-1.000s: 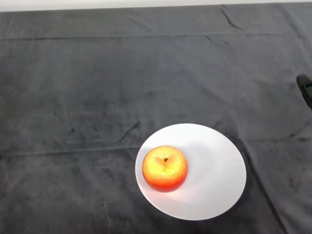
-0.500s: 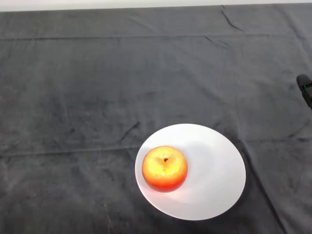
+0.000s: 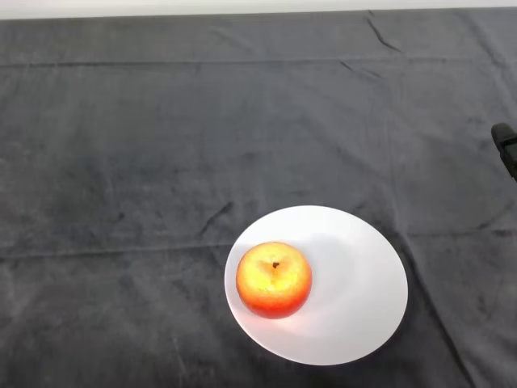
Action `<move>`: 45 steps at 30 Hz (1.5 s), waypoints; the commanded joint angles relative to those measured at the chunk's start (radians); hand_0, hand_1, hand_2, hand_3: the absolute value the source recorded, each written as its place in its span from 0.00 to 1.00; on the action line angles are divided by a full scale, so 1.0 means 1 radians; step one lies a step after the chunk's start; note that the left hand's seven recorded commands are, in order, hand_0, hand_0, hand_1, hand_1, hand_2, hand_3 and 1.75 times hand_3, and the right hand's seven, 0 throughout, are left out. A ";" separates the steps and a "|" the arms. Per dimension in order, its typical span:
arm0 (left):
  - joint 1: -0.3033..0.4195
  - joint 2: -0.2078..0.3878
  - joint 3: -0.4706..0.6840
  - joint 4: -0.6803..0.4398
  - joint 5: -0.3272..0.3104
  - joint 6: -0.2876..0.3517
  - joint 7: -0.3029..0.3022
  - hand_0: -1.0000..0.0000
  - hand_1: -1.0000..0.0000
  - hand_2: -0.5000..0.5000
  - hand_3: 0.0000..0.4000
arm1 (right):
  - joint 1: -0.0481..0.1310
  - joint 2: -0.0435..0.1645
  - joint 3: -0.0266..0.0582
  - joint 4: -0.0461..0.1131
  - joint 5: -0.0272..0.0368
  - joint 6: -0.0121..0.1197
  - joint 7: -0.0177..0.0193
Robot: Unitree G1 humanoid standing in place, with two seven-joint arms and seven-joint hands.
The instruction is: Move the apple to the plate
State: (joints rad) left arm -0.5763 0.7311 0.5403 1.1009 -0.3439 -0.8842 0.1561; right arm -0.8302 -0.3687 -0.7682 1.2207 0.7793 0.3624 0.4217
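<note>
Red and yellow apple (image 3: 274, 280) on the white plate (image 3: 355, 283), resting on the plate's left half, stem pit turned up toward the camera. Sits well inside the rim, with bare white showing to its right and only a narrow margin to its left. Casts a faint shadow on the plate up and to the right.

Plate flat on the counter (image 3: 452, 97), in the lower middle of the head view, slightly right of centre. Round, plain, carrying only the apple.

Counter covered edge to edge with a dark grey cloth (image 3: 161, 145), matte and slightly mottled. Long horizontal fold (image 3: 202, 62) running across the far part of the cloth. Second, fainter horizontal fold (image 3: 97, 252) across the near part, meeting the plate's left edge at about the height of the apple's top. Short slanted crease (image 3: 216, 215) just up and left of the plate. Another slanted crease (image 3: 381, 32) near the far right corner.

Thin pale strip (image 3: 161, 6) along the top of the view, beyond the cloth's far edge; too little of it to tell what it belongs to.

Small black object (image 3: 506, 147) at the right border, cut off by the frame, well apart from the plate; cannot tell what it is.
</note>
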 commanded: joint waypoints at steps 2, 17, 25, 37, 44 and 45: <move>-0.016 0.055 0.030 0.038 -0.007 -0.018 0.008 1.00 1.00 0.50 0.00 | -0.017 -0.021 -0.0170 0.001 0.0028 0.002 0.0053; -0.040 0.044 0.052 0.059 -0.019 -0.015 -0.010 1.00 1.00 0.50 0.00 | -0.018 -0.022 -0.0177 0.004 0.0023 0.002 0.0067; -0.044 0.042 0.059 0.063 -0.022 -0.015 -0.028 1.00 1.00 0.50 0.00 | -0.019 -0.022 -0.0180 0.005 0.0020 0.001 0.0072; -0.047 0.040 0.069 0.067 -0.025 -0.017 -0.047 1.00 1.00 0.50 0.00 | -0.019 -0.023 -0.0183 0.006 0.0016 0.001 0.0077; -0.052 0.035 0.070 0.070 -0.020 -0.018 -0.049 1.00 1.00 0.50 0.00 | -0.019 -0.023 -0.0185 0.006 0.0013 0.001 0.0080; -0.052 0.034 0.070 0.070 -0.020 -0.018 -0.049 1.00 1.00 0.50 0.00 | -0.019 -0.023 -0.0185 0.006 0.0013 0.001 0.0080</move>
State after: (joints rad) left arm -0.5796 0.7310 0.5784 1.1256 -0.3529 -0.8842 0.1158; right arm -0.8302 -0.3689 -0.7683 1.2207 0.7793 0.3624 0.4217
